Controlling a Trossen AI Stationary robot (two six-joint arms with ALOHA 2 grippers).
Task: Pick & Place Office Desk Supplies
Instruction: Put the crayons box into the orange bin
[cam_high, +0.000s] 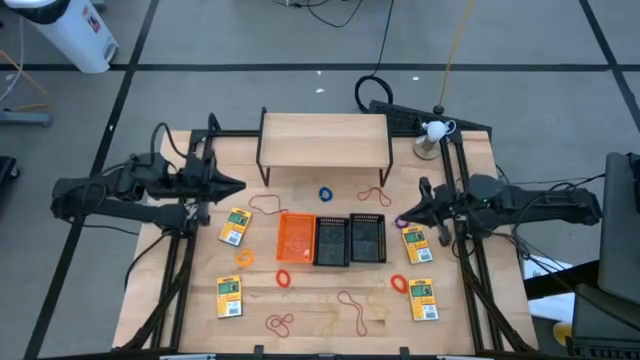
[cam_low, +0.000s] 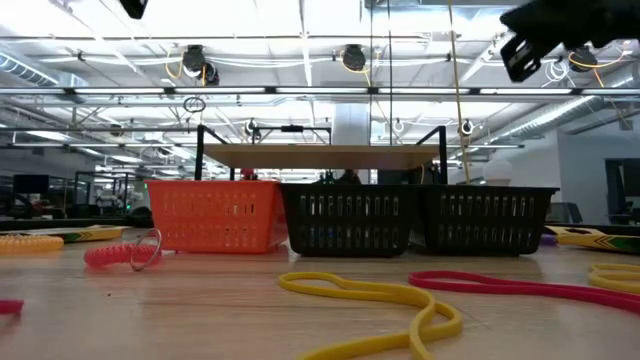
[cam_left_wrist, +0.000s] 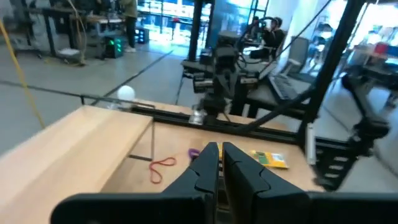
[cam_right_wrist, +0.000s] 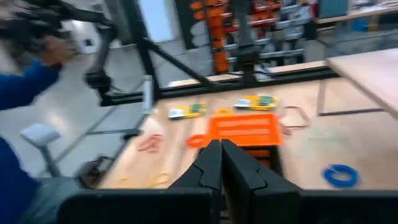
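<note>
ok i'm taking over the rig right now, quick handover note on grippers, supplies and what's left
Left gripper: shut, empty, raised at the table's left side by the shelf.
Right gripper: shut, empty, raised at the right side.
Bins in a row mid-table: orange bin, then two black bins; none visibly holds anything.
Yellow-and-green packs: all four loose on the table.
Rubber bands scattered, e.g. blue, red.
Done: nothing sorted.
Left: everything to be picked and placed.
</note>
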